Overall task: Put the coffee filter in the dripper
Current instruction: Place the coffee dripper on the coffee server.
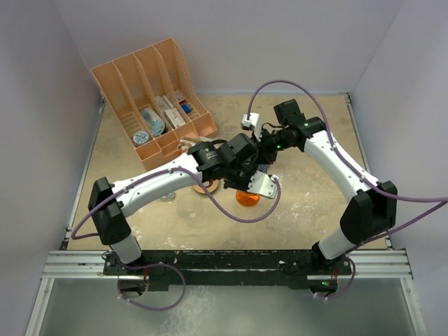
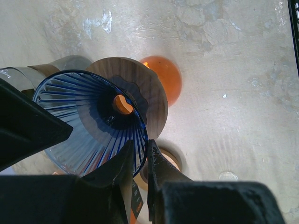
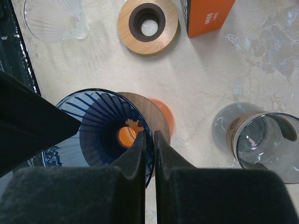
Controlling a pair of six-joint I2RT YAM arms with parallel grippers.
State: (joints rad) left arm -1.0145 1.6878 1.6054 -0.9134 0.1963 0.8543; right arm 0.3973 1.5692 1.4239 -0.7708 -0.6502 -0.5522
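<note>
The dripper (image 3: 100,126) is translucent blue with fine radial ribs. Its wooden collar (image 3: 152,112) is brown, over an orange rounded piece (image 3: 166,116) (glossy). At upper right an orange box (image 3: 208,14) sits on the mottled beige table (image 3: 210,70).

No marking can be read in full in any view.

1. Orange box (image 3: 208,16): to the left of the right gripper (image 3: 149,140), well apart. Its visible face carries white lettering in two lines. The characters are too small to make out.
2. Orange item (image 2: 135,207): just behind the fingertips of the left gripper (image 2: 140,151), below the rim of the blue dripper (image 2: 88,121), mostly hidden by the fingers. It bears a dark printed mark, which is illegible.
3. Cartons (image 1: 170,112) in the peach file rack (image 1: 119,77): far ahead and left of both grippers. Blue and red print shows on their white faces. No word or number resolves.
</note>
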